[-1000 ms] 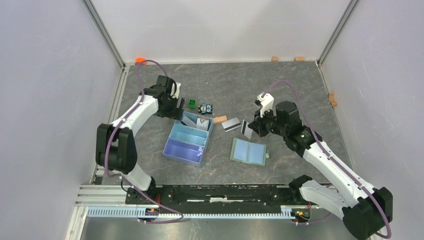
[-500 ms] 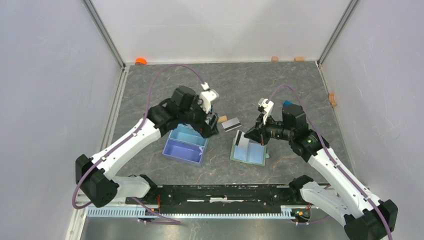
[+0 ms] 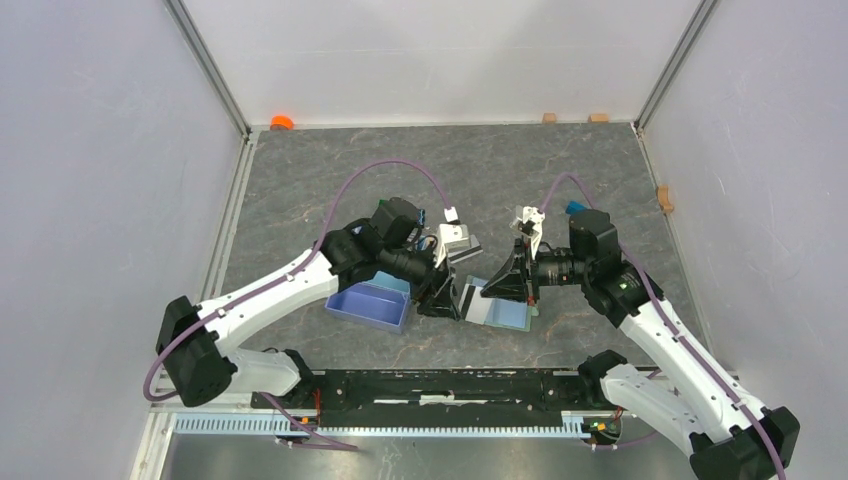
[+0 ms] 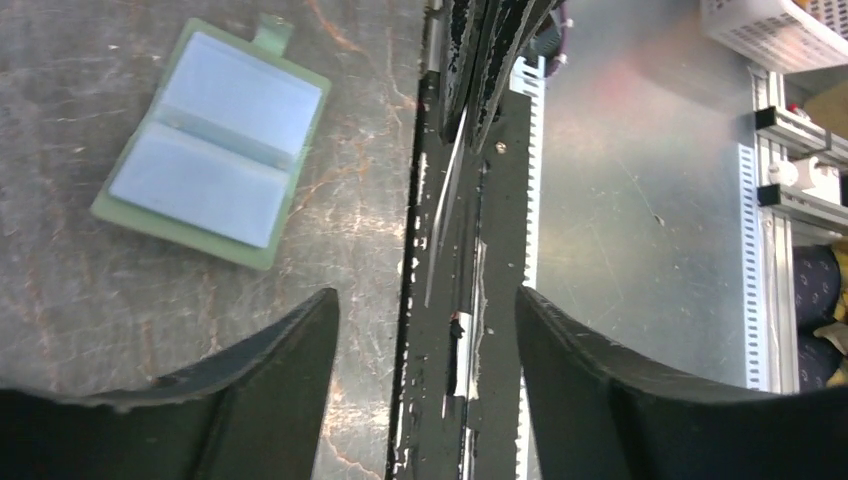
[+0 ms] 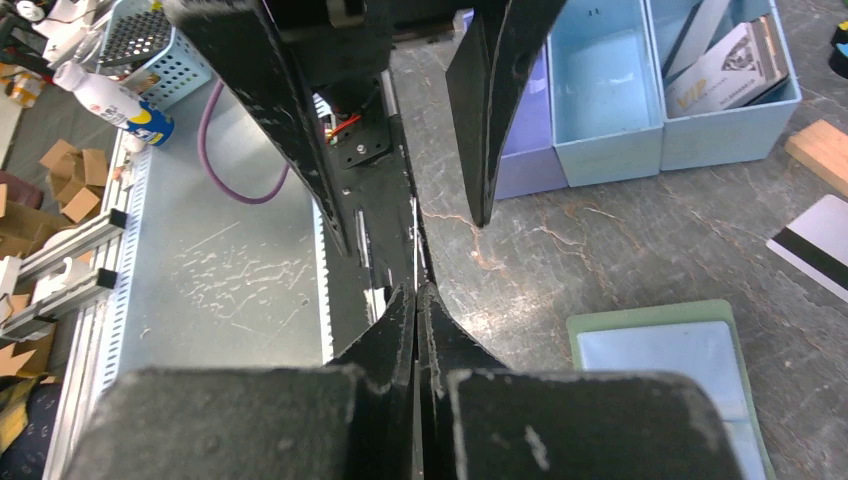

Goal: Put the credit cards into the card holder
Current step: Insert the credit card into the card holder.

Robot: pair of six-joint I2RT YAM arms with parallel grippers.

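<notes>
The right gripper (image 5: pixel 415 295) pinched a credit card (image 3: pixel 466 298) near the card holder (image 4: pixel 212 170); the spread left gripper (image 4: pixel 425 295), if it closed crooked, could knock it loose.

Grey marbled table (image 3: pixel 330 180) carried the open card holder (image 4: pixel 210 140), a light blue tray (image 3: pixel 368 305), one striped credit card (image 5: pixel 815 248) and a wooden block (image 5: pixel 822 150).

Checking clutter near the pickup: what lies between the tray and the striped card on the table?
A tan block sits between tray and striped card; right wrist view shows it.
</notes>
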